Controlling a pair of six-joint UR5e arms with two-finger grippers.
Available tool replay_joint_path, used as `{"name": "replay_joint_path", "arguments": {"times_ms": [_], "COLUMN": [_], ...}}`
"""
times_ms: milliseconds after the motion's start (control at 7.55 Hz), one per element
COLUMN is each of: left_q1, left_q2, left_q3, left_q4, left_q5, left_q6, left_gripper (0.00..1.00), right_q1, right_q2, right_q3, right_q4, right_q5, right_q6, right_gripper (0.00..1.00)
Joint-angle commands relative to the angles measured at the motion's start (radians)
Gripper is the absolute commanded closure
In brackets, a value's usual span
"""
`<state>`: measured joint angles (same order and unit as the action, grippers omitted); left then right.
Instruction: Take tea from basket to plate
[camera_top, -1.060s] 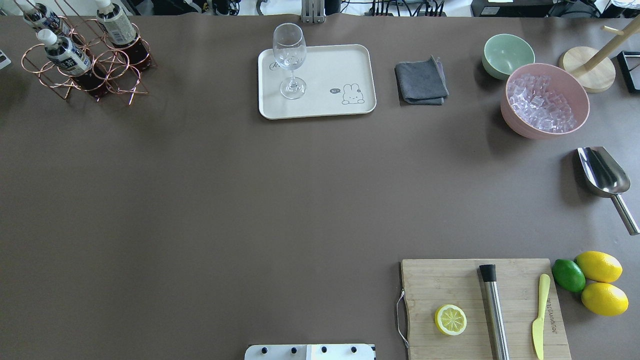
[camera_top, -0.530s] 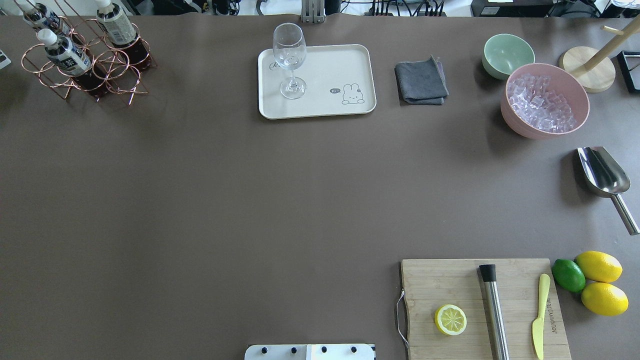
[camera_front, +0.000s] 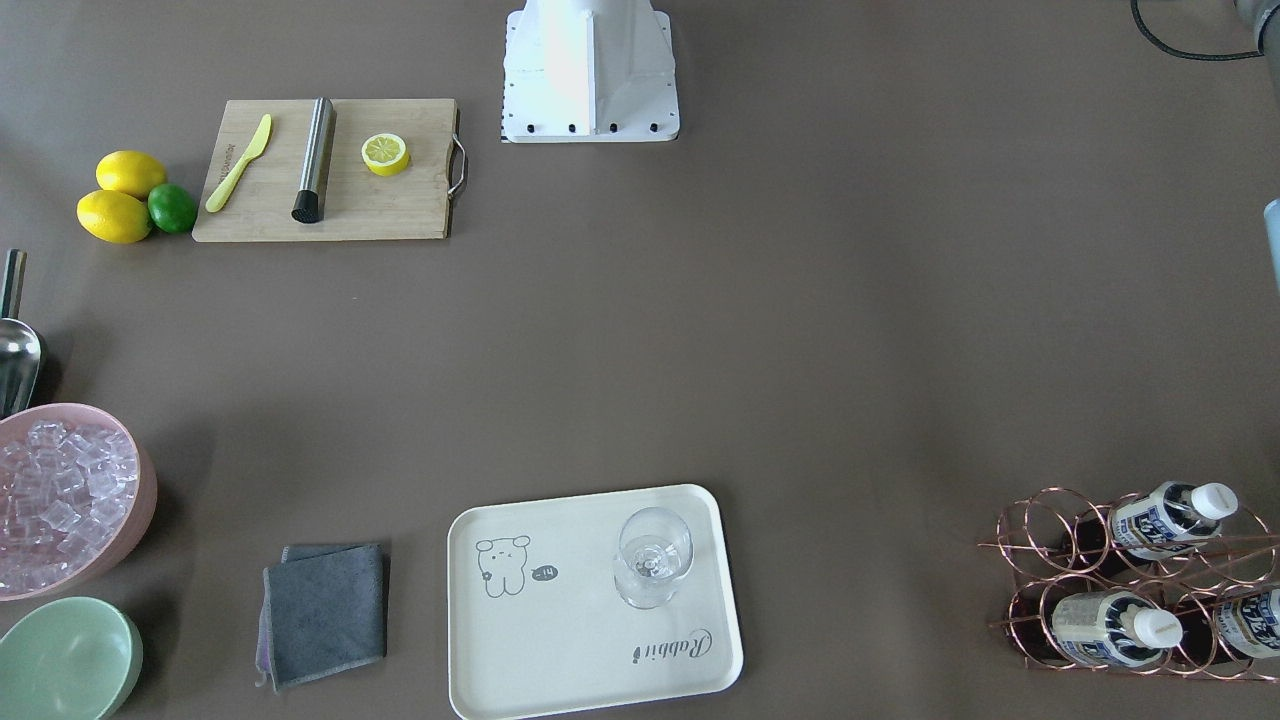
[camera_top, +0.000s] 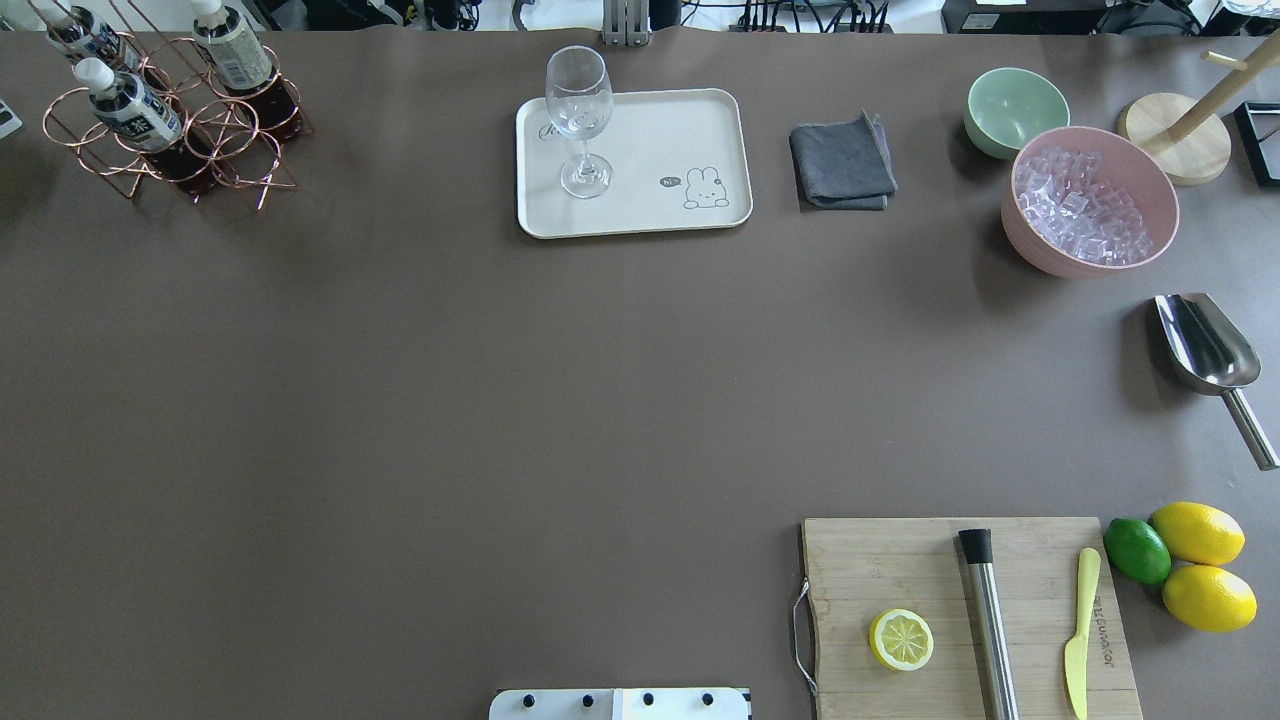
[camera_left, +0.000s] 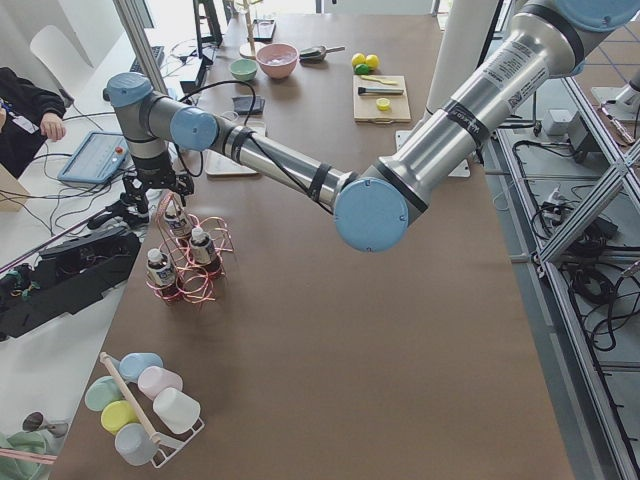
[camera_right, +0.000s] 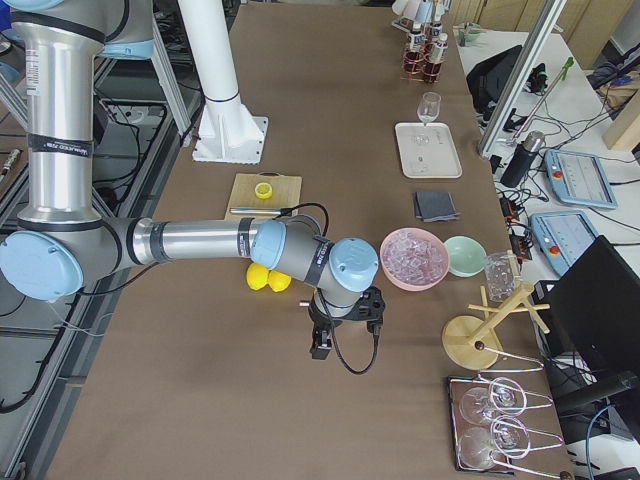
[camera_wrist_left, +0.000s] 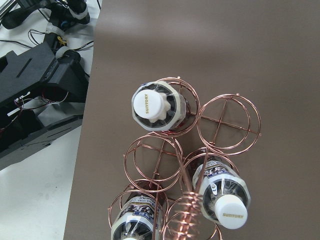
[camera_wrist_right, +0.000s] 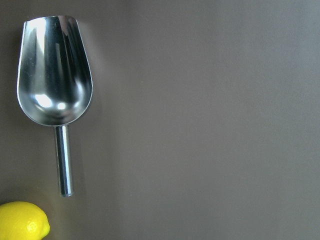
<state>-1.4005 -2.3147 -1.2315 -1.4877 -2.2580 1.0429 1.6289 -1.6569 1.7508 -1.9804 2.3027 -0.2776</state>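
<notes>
Above basket, left end effector jaws wide open.

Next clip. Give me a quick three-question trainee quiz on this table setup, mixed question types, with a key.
1. Count: how many tea bottles stand in the basket?
2. True or false: the wine glass stands on the plate.
3. What shares the cutting board with the lemon half? A) a fork and spoon B) a metal muddler and yellow knife C) nothing
Key: 1 three; 2 true; 3 B.
</notes>
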Motion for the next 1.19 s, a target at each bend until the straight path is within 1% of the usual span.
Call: {"name": "replay_joint_path", "arguments": {"times_ms": [0,132,265,397,530,795,927,1060], "left_q1": [0.000,0.000,0.000,0.000,-0.006,-0.031,-0.034,-0.029], "left_q2": [0.001,0.003,0.004,0.005,0.001,0.006,0.006,0.005], "left_q3": [0.010,0.010,0.009,0.009,0.009,0.003,-0.058,-0.159], "left_q4": [-0.003,-0.003,-0.002,-0.002,0.013,0.023,0.083,0.215], "left_q5": [0.000,0.000,0.000,0.000,-0.002,-0.005,-0.003,0.006], "left_q6": [0.002,0.002,0.002,-0.006,-0.014,-0.001,0.000,-0.001], "left_gripper": [0.20,0.35,0.61,0.93,1.00,1.00,1.00,1.00], "right_q1": [0.000,0.000,-0.001,-0.001,-0.001,0.000,-0.001,-0.001], "right_q2": [-0.001,-0.003,-0.003,-0.003,-0.004,-0.004,-0.004,-0.006], "right_q3": [0.001,0.001,-0.001,-0.001,-0.001,-0.001,-0.001,-0.001], "right_q4": [-0.001,-0.001,-0.001,-0.001,-0.001,-0.001,-0.001,-0.001], "right_q5": [0.001,0.001,0.000,0.000,0.000,0.001,0.001,0.001], "right_q6": [0.000,0.000,0.000,0.000,0.000,0.000,0.000,0.000], "right_gripper": [0.00,0.00,0.00,0.00,0.00,0.00,0.00,0.00]}}
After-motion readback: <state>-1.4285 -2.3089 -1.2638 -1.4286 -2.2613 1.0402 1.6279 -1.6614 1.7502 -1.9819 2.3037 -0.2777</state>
